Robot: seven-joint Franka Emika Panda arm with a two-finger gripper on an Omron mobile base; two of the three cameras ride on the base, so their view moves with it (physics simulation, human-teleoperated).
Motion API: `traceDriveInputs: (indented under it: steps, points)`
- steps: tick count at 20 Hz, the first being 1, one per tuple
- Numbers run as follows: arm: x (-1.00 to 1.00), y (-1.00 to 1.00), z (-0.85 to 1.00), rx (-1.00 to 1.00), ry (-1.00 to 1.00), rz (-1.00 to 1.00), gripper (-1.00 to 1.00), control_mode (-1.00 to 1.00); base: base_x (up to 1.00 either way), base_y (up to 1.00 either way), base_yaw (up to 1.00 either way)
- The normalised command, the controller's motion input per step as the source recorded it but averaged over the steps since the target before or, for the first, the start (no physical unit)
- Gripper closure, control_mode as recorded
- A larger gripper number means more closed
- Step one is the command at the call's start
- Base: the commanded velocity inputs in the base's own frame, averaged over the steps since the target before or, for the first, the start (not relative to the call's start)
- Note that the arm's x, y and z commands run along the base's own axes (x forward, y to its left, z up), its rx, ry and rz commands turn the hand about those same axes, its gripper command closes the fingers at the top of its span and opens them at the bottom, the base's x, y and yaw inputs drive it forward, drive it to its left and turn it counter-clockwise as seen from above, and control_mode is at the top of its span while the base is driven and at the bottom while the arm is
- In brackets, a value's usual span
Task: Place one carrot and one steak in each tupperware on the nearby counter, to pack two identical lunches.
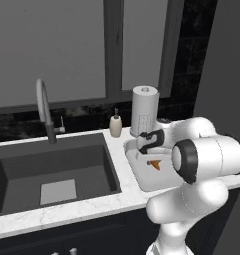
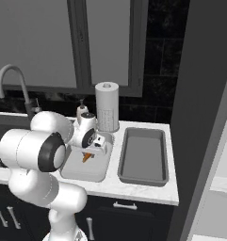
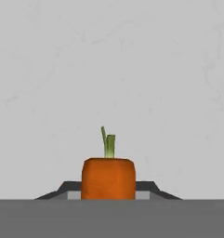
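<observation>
Left base view
Pincer (image 1: 155, 160): low over the lighter tupperware (image 1: 141, 175), jaws around the carrot (image 1: 155, 165).
Carrot: orange tip pokes out just under the pincer, within the tray's rim.
Counter (image 1: 66, 211): white stone; the sink basin (image 1: 49, 172) lies well off to the pincer's left.
Paper towel roll (image 1: 144, 110): upright just behind the pincer; soap bottle (image 1: 115, 125) beside it.

Right base view
Pincer (image 2: 89, 153): above the lighter tupperware (image 2: 72, 174), carrot (image 2: 87, 156) between its jaws.
Darker tupperware (image 2: 143, 176): just right of the pincer's tray, apart from it.

Hand view
Carrot (image 3: 108, 176): between the two dark fingertips (image 3: 148, 187), green stem pointing away from the pincer, pale surface beyond.
</observation>
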Motion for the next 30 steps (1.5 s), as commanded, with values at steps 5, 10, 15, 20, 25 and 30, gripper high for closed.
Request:
traceDriveInputs:
  steps: [5, 10, 15, 20, 25, 30]
  points:
    - [0.04, -0.01, -0.20, 0.01, 0.00, -0.01, -1.00, -1.00, 0.00, 0.00, 0.00]
    - [-0.46, -0.10, 0.20, 0.03, -0.08, 0.00, -1.00, -1.00, 0.00, 0.00, 0.00]
    - [-0.68, 0.00, 0.80, 0.00, -0.19, 0.00, -1.00, -1.00, 0.00, 0.00, 0.00]
    - [-0.76, 0.00, 1.00, 0.00, -0.19, 0.00, -1.00, -1.00, 0.00, 0.00, 0.00]
    - [-0.88, 0.00, 0.99, 0.01, -0.16, 0.00, -1.00, -1.00, 0.00, 0.00, 0.00]
    - [-0.92, 0.00, 0.90, 0.00, -0.13, -0.02, -1.00, -1.00, 0.00, 0.00, 0.00]
